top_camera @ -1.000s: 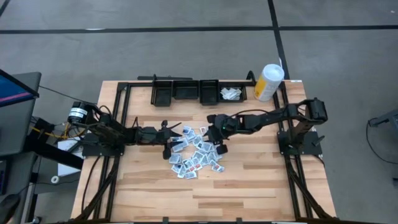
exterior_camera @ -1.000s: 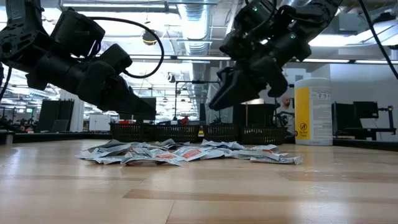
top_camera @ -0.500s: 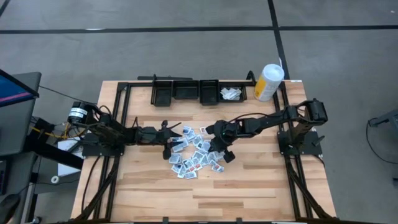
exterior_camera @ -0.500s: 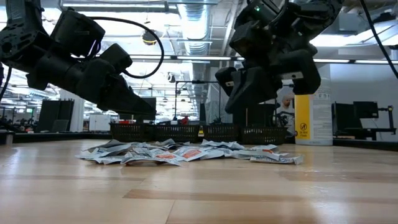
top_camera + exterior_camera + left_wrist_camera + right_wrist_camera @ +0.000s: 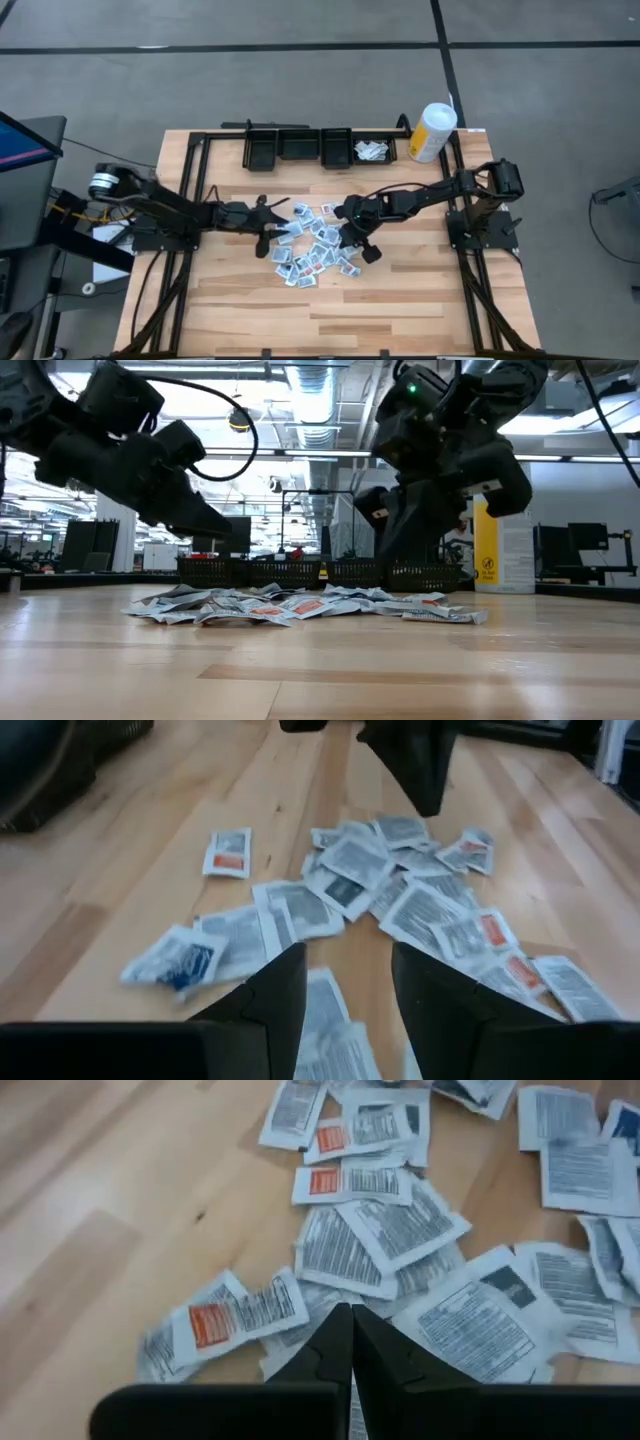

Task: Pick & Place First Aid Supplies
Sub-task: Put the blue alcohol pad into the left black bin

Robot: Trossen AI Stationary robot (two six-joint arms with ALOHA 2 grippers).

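Progress: early | few packets (image 5: pixel 371 151) in far-right bin (image 5: pixel 374 148) | pile (image 5: pixel 315 245) mid-table, unsorted | right gripper (image 5: pixel 349 238) pinched together over pile, nothing visibly held | left gripper (image 5: pixel 268 222) apart, at pile's left edge

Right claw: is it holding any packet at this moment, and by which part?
Cannot tell. The right claw is shut, its tips above the packets, but no view shows one pinched between them. The left claw is open, holding nothing.
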